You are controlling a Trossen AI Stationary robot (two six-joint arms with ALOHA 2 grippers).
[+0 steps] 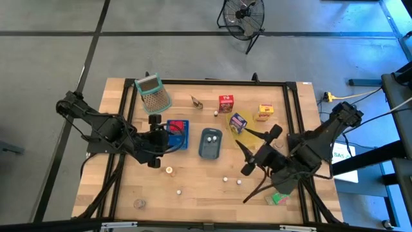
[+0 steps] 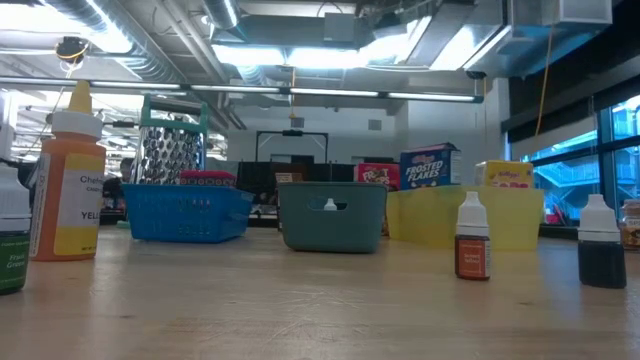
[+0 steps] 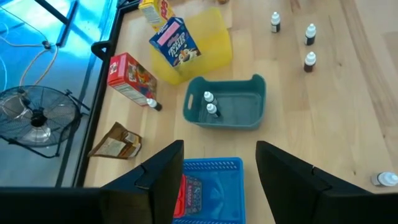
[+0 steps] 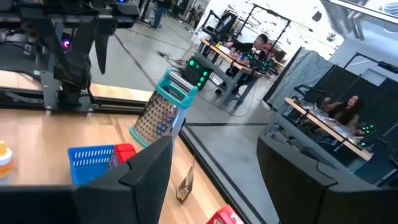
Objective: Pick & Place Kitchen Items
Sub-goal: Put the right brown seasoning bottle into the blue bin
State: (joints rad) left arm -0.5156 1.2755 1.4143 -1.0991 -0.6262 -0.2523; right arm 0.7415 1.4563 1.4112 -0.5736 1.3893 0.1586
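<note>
L gripper [image 1: 154,140] is hovering open over blue tray [image 1: 177,134], holding nothing. R gripper [image 1: 259,149] is hanging open near yellow tray [image 1: 243,132], also empty. Blue carton [image 1: 238,122] is leaning in yellow tray; two bottles [image 1: 208,137] are standing in grey tray [image 1: 210,143].

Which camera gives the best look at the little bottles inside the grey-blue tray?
The left wrist view: it looks down into the grey-blue tray and shows two white-capped bottles clearly. The high view shows them as specks; the low view shows one cap; the right wrist view misses them.
</note>
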